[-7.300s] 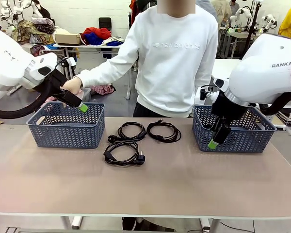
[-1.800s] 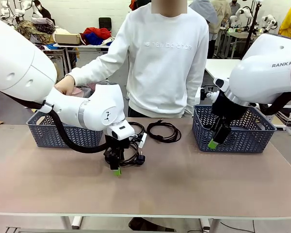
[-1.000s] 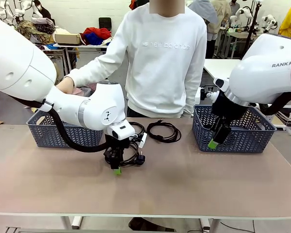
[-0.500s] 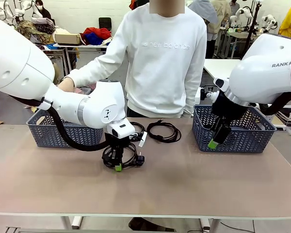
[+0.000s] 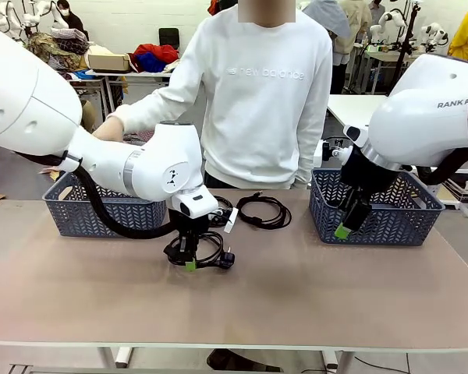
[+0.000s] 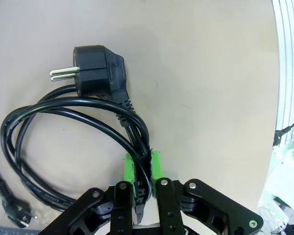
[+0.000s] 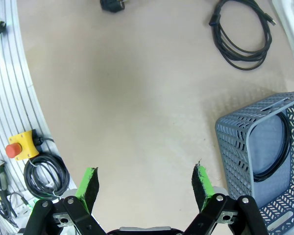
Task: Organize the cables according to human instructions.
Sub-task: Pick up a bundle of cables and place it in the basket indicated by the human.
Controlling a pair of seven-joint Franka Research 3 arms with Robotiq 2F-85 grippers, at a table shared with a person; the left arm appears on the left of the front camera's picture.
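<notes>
My left gripper (image 5: 189,264) is shut on the nearest cable (image 5: 203,254), a black coiled cord at the table's middle. In the left wrist view the green pads (image 6: 129,169) pinch the cord's strands (image 6: 63,105), and its chunky plug (image 6: 95,66) lies beyond them. A second cable (image 5: 263,210) lies farther back, and a third (image 5: 221,208) is partly hidden behind my left arm. My right gripper (image 5: 344,227) hangs open and holds nothing in front of the right basket (image 5: 382,214). The right wrist view has the open right gripper (image 7: 146,182) above bare table, a coiled cable (image 7: 245,34) far off, and a black loop (image 7: 279,147) inside the basket (image 7: 245,142).
A second blue-grey basket (image 5: 101,210) stands at the back left, with the person's hand (image 5: 108,134) above it. The person stands at the far edge in a white sweatshirt. Past the table's near edge are a yellow emergency-stop box (image 7: 19,144) and a coiled lead (image 7: 45,175).
My left gripper has moved down to the nearest cable and shut on it. The right arm has not moved.
</notes>
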